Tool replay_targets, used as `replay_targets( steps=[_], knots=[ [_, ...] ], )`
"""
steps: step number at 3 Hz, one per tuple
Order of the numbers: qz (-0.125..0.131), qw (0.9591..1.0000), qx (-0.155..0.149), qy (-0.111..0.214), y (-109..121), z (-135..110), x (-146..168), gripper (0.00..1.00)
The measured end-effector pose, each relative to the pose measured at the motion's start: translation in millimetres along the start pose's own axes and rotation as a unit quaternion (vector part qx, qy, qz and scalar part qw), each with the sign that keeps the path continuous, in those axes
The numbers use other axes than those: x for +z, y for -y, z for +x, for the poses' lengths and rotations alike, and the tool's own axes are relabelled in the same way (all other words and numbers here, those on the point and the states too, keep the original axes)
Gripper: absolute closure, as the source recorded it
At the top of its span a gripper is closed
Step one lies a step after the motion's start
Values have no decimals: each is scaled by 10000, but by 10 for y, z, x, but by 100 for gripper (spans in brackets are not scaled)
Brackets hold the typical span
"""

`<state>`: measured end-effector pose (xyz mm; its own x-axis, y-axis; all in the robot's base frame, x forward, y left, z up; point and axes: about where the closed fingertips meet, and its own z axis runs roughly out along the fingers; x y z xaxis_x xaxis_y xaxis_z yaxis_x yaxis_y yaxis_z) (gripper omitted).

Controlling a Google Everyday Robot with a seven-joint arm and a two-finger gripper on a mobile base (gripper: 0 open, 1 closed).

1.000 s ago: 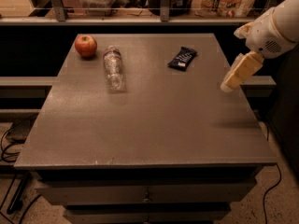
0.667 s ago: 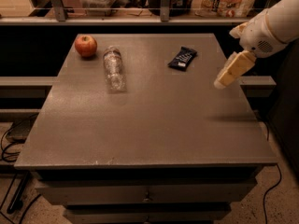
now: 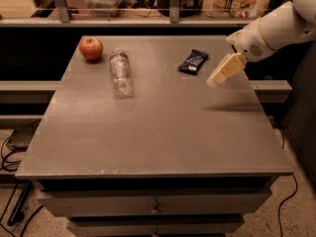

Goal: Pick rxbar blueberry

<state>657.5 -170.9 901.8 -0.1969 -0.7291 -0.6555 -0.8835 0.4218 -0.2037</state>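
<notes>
The rxbar blueberry (image 3: 193,61) is a small flat bar in a dark navy wrapper with white lettering. It lies at the far right part of the grey table (image 3: 158,132). My gripper (image 3: 213,81) hangs on the white arm that enters from the upper right. It hovers above the table, just right of the bar and a little nearer the camera, and holds nothing. Its cream-coloured fingers (image 3: 224,69) point down and to the left.
A clear plastic bottle (image 3: 121,71) lies on its side at the far left-centre. A red apple (image 3: 91,48) stands at the far left corner. A shelf with packages runs behind the table. Cables lie on the floor at the left.
My gripper has moved left and slightly away from the camera, closer to the bar. The bar, bottle and apple have not moved.
</notes>
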Motion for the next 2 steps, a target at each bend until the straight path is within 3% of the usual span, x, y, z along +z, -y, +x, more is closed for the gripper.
replay_targets(
  steps=[2],
  knots=[
    [-181, 9966, 610, 514, 292, -16, 705, 0]
  ],
)
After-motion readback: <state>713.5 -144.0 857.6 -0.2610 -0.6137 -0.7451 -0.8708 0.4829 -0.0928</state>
